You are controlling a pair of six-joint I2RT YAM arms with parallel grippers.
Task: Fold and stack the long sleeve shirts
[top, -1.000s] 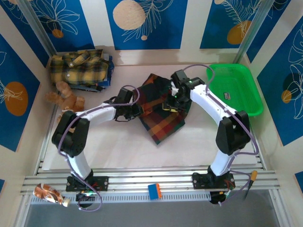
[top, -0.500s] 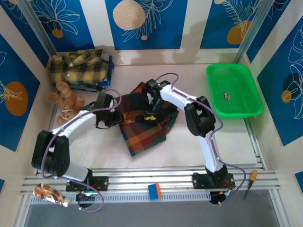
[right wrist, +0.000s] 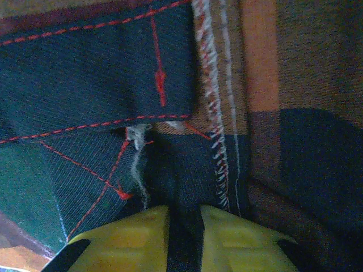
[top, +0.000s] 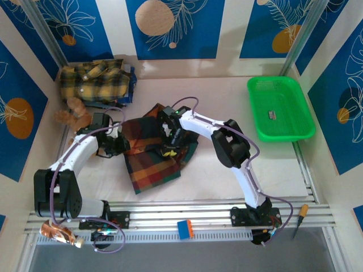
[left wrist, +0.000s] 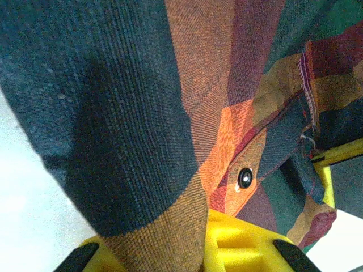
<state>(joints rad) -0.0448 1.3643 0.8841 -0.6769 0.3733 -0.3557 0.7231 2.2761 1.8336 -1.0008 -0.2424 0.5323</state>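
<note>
The dark green, navy, red and orange plaid shirt (top: 152, 161) lies crumpled on the white table, left of the middle. My left gripper (top: 118, 145) is shut on its left edge. In the left wrist view, cloth (left wrist: 170, 113) with a black button (left wrist: 245, 177) runs down between the yellow fingers (left wrist: 238, 243). My right gripper (top: 170, 140) is shut on the shirt's upper middle. In the right wrist view, a strip of navy fabric (right wrist: 184, 226) is pinched between the yellow pads (right wrist: 125, 238). The yellow and black shirt (top: 93, 82) lies folded in the far left corner.
A brown teddy bear (top: 72, 112) sits just in front of the yellow shirt, close to my left arm. A green plastic basket (top: 295, 122) stands at the right. A blue and orange block (top: 185, 228) rests on the front rail.
Both grippers have moved left and toward the near edge, dragging the dark plaid shirt with them. The right arm now reaches well across to the left.
</note>
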